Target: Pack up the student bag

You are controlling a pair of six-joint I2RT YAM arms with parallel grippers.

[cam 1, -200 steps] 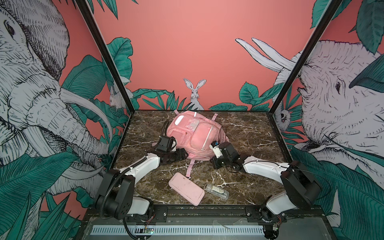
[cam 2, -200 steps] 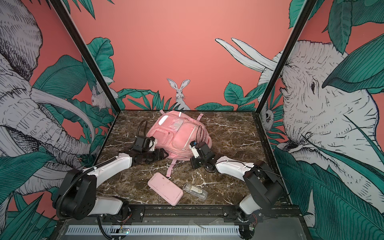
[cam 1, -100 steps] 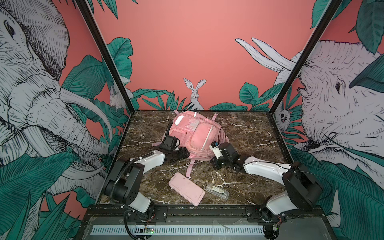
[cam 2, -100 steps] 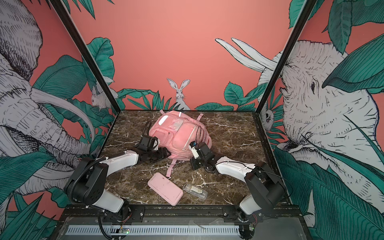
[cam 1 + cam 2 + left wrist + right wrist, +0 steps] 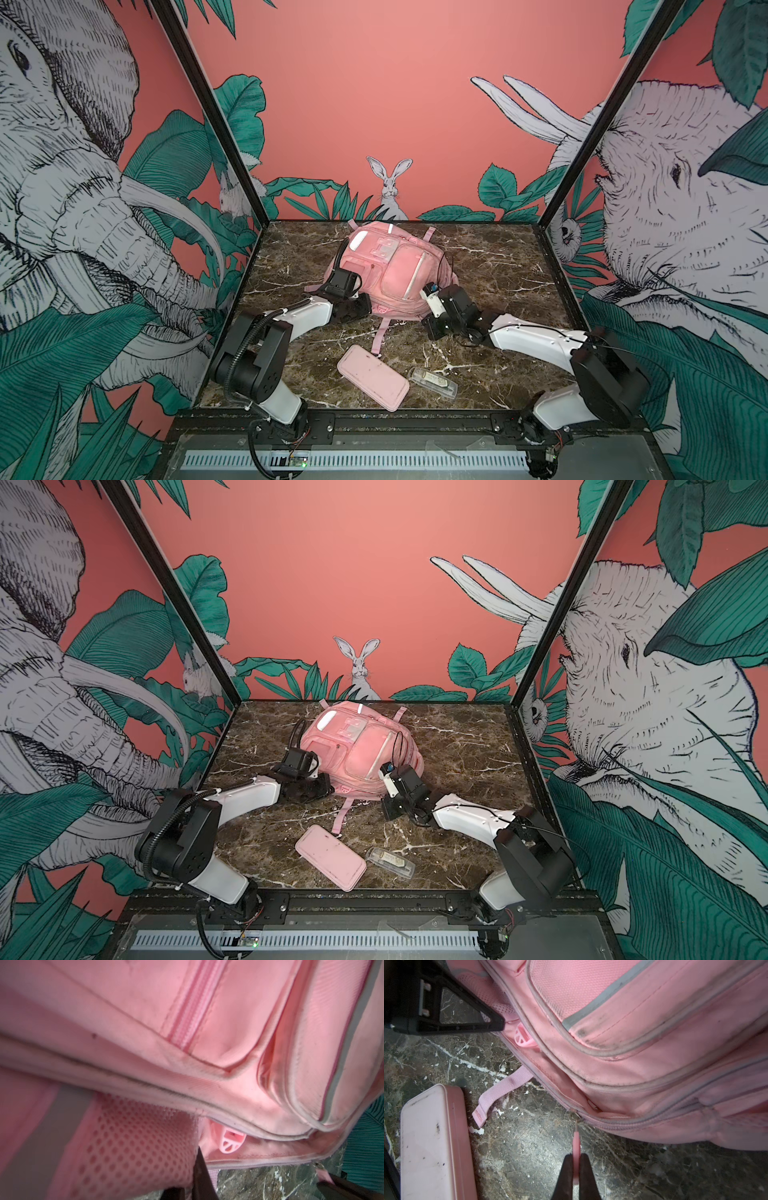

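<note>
Has the student bag lying front-up on the marble tabletop, from the middle toward the back wall, with one loose strap trailing toward the front edge. Works at the bag's near lower edge with both arms, one on each side.

Pinches the pink zipper pull with the right gripper: black fingers pressed flat on the tab, with no gap beyond the tab's own thickness. Holds the tab straight out from the metal slider ring on the bag's lowest zip line, fingertips clear of the fabric.

Sets the left gripper against the bag's left lower corner, near a small pink plastic loop. Shows its fingers standing close together in the left wrist view, tips at the edge of the pink mesh padding, a sliver of mesh between them: closed on the bag's fabric, as far as can be told. Shows one triangular finger of it in the right wrist view, its tip touching the mesh.

Has a flat pink pouch and a clear plastic case lying on the marble near the front edge, just beside each other, apart from the bag and both grippers.
</note>
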